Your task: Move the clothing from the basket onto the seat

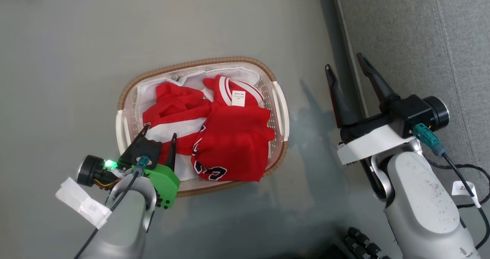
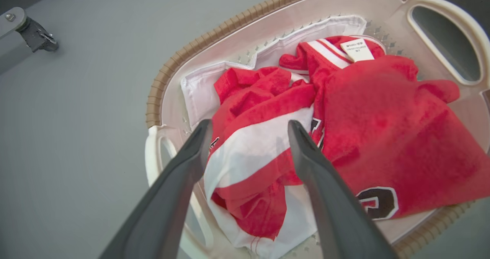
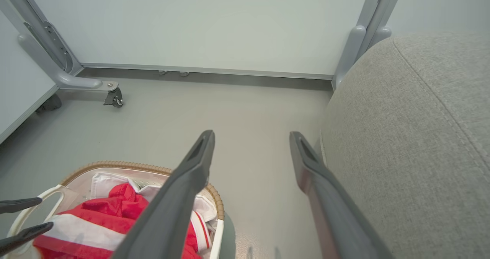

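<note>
The oval white basket point(image 1: 282, 109) with its brown rim stands on the grey floor and holds the red clothing. One garment point(image 1: 174, 109) with a white stripe lies at the basket's left, the other point(image 1: 233, 144) with striped collar, white tag and dark lettering at its right. My left gripper point(image 1: 160, 131) hovers open over the basket's near left part, its fingers either side of the striped garment point(image 2: 249, 148) without touching it. My right gripper point(image 1: 346, 62) stands open beside the seat point(image 1: 413, 41), over the floor between basket point(image 3: 214, 197) and seat point(image 3: 413, 136).
A white sheet point(image 2: 199, 94) lies under the garments in the basket. A wheeled grey frame leg point(image 3: 111, 94) and a pale wall panel point(image 3: 206, 25) stand beyond the basket. Dark objects point(image 1: 363, 243) lie on the floor by my right arm.
</note>
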Controlling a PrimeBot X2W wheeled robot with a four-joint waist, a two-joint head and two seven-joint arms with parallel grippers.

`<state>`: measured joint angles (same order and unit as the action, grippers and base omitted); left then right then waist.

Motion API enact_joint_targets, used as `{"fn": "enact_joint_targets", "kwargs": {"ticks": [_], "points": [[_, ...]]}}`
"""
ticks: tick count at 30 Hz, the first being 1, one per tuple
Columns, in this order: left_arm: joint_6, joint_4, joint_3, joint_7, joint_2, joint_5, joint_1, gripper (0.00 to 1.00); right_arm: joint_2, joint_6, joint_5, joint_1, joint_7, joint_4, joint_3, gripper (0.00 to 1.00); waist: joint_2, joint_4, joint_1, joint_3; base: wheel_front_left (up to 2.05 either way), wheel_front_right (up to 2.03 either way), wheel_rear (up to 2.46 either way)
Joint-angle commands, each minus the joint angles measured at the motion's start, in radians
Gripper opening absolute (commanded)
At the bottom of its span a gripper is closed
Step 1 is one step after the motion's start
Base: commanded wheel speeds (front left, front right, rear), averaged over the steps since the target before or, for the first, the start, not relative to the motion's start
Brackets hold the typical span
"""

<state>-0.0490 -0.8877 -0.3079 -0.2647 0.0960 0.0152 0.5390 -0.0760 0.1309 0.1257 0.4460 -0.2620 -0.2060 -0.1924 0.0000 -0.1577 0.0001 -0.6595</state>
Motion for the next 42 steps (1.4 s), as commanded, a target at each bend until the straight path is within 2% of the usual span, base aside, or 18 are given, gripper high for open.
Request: {"fn": "enact_joint_targets", "kwargs": {"ticks": [1,13,22,28,35,42], "points": [[0.008,-0.015,-0.004,0.000,0.013,0.008,0.031,1.00,0.001,0.000,0.007,0.016,-0.004,0.009,0.000,1.00,0.0000,-0.018,-0.0001,-0.027,0.00,0.00,0.00],[0.036,-0.174,-0.058,0.000,0.048,0.047,0.140,1.00,0.013,0.000,0.017,0.029,-0.004,0.044,-0.016,1.00,0.0000,-0.047,-0.0001,-0.090,0.00,0.00,0.00],[0.057,-0.333,-0.079,0.017,0.040,0.050,0.242,1.00,0.020,0.000,0.035,0.032,-0.004,0.034,-0.044,1.00,0.0000,-0.073,-0.0001,-0.120,0.00,0.00,0.00],[0.066,-0.372,-0.086,0.042,0.039,0.043,0.284,1.00,0.022,0.000,0.040,0.039,-0.004,0.040,-0.051,1.00,0.0000,-0.088,-0.0001,-0.142,0.00,0.00,0.00],[0.054,-0.394,-0.119,0.101,0.042,0.057,0.310,1.00,0.023,0.000,0.046,0.051,-0.004,0.047,-0.059,1.00,0.0000,-0.101,-0.0001,-0.161,0.00,0.00,0.00],[0.069,-0.399,-0.135,0.162,0.052,0.058,0.326,1.00,0.023,0.000,0.066,0.057,-0.004,0.055,-0.067,1.00,0.0000,-0.110,-0.0001,-0.173,0.00,0.00,0.00]]}}
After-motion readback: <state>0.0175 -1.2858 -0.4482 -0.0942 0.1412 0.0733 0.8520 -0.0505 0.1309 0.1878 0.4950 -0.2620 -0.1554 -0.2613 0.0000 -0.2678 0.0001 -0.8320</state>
